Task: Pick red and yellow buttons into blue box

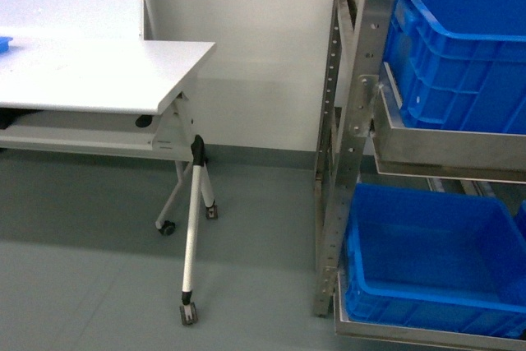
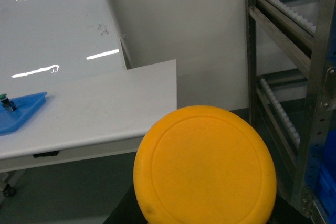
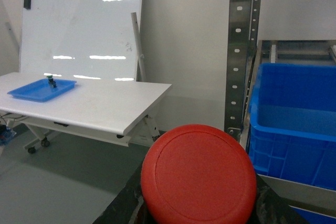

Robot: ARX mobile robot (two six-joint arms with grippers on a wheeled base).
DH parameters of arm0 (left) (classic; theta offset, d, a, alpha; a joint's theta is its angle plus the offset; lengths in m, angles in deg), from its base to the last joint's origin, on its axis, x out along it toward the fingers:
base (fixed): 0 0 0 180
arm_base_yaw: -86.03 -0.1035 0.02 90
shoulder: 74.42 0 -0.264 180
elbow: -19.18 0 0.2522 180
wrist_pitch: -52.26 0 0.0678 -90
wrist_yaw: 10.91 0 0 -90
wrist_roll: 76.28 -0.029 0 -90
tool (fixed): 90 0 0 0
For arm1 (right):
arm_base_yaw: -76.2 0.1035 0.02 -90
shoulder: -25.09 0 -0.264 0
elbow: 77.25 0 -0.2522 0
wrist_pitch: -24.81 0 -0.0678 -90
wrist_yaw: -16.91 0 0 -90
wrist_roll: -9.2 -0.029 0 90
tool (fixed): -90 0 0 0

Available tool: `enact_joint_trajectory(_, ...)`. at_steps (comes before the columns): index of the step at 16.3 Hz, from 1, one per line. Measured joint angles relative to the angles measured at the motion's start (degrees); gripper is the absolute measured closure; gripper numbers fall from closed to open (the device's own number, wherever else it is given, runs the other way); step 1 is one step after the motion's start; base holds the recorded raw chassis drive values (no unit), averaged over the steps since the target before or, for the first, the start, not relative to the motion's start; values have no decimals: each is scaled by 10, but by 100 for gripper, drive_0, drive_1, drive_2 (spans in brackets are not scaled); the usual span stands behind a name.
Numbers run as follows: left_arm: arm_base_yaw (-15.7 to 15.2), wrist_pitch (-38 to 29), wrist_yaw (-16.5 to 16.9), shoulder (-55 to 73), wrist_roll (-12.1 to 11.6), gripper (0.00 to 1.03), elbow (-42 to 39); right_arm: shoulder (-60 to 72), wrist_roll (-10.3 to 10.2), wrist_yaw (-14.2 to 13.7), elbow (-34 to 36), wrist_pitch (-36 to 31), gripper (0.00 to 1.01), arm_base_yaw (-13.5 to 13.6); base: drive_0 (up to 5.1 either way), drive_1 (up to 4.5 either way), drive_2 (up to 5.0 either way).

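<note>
— Yellow cap [image 2: 205, 165] fills the lower middle of the left wrist view, so I judge the left gripper is clamped on that button, though its jaws are hidden under the cap.

— And further left in that frame?

— A white table [image 2: 105, 103] with a blue tray [image 2: 21, 111] at the left edge; a small green-topped button [image 2: 6, 102] stands in it.

— The right arm?

— Same story: the red cap [image 3: 198, 174] sits at the bottom centre of the right wrist view, apparently gripped, jaws unseen. A blue box [image 3: 294, 124] lies just to its right on the metal rack [image 3: 239, 51].

— What does the head view add?

— No grippers there; two blue bins at the right, the lower bin [image 1: 427, 260] open-topped.

— So, the drop?

— Bring each button well over a box's opening, clear of the rack's uprights, lower inside the walls, then release one at a time.
</note>
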Motion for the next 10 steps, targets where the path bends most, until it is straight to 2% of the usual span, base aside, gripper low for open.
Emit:
enact_joint_trajectory(5,0,-1,0,0,0,80,0,0,0,0,0,-1,73,0,467,-321,-136)
enact_joint_trajectory(10,0,-2,0,0,0,80,0,0,0,1,0,-2,73,0,463,-224,-224)
